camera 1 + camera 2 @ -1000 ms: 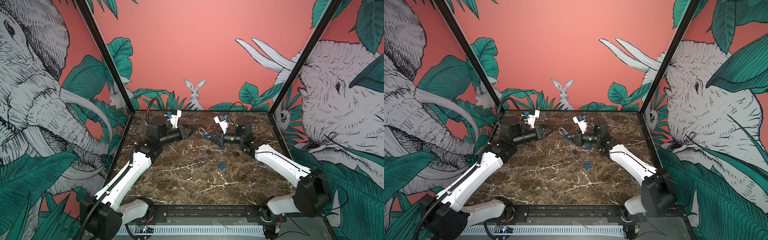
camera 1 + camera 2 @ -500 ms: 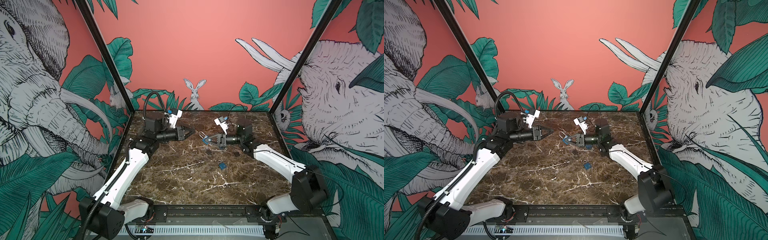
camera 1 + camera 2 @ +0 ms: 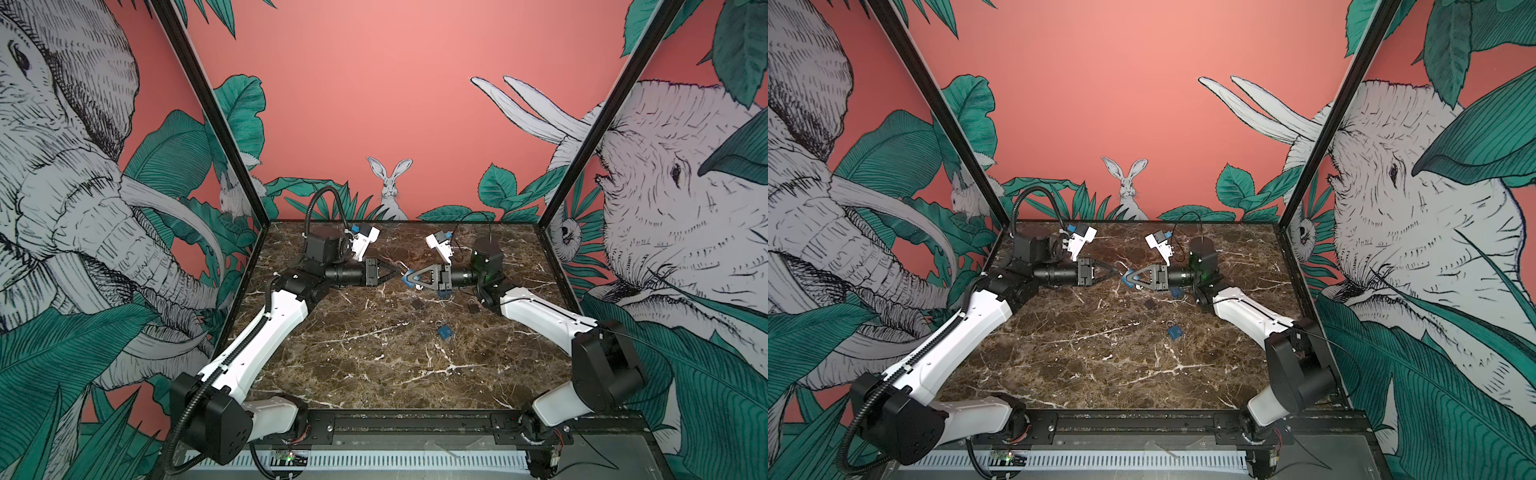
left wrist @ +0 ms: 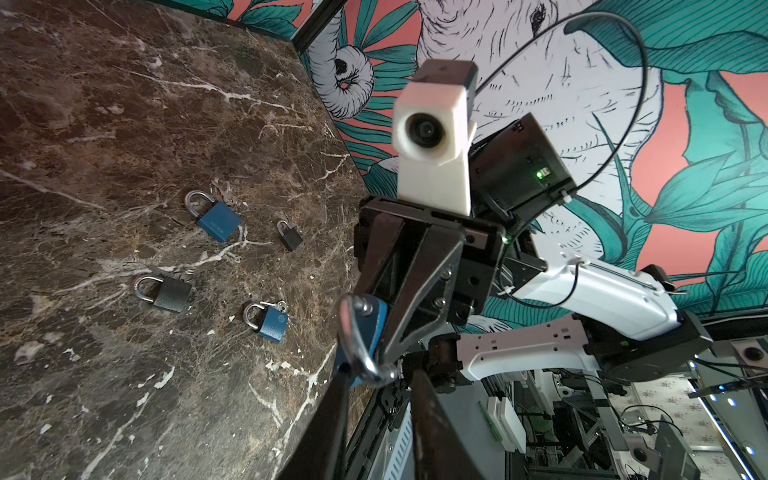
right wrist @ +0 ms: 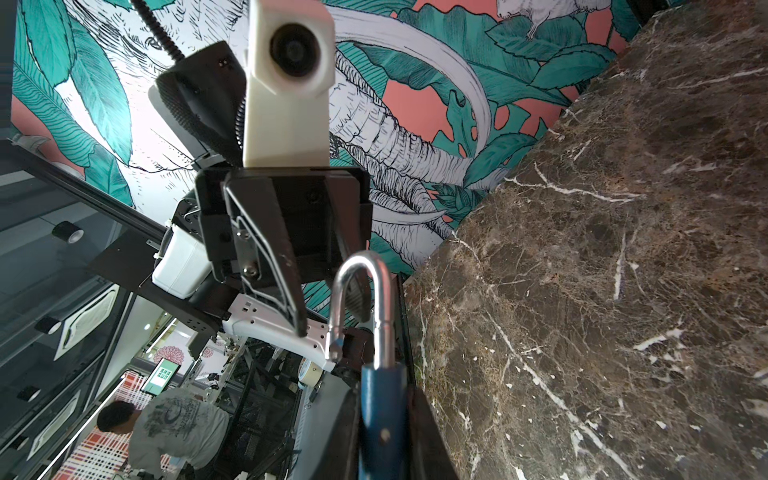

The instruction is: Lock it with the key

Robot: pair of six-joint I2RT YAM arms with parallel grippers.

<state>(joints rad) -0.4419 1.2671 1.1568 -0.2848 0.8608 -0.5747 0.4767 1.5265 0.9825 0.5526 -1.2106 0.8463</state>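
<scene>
My right gripper [image 3: 415, 280] [image 5: 382, 390] is shut on the body of a blue padlock [image 3: 407, 276] [image 3: 1126, 277] [image 5: 380, 415], held above the marble at the back middle. Its silver shackle [image 5: 361, 270] [image 4: 349, 328] stands open and points at the left arm. Level with it, my left gripper [image 3: 397, 273] [image 4: 379, 372] has its fingers slightly apart, with the shackle's bend between the tips. Neither fingertip touches the padlock's body. The key is too small to make out in any view.
Several other padlocks lie on the marble table [image 3: 374, 374] near the right arm: a blue padlock [image 4: 218, 220] [image 3: 444, 331], a small black padlock [image 4: 289, 237], a grey padlock [image 4: 166, 291] and a second blue padlock [image 4: 268, 324]. Walls with a jungle picture close the left, right and back sides.
The left arm has levelled out and brought its gripper up to the padlock, its fingers narrowing. The right gripper has turned the padlock so its shackle faces the left gripper.
</scene>
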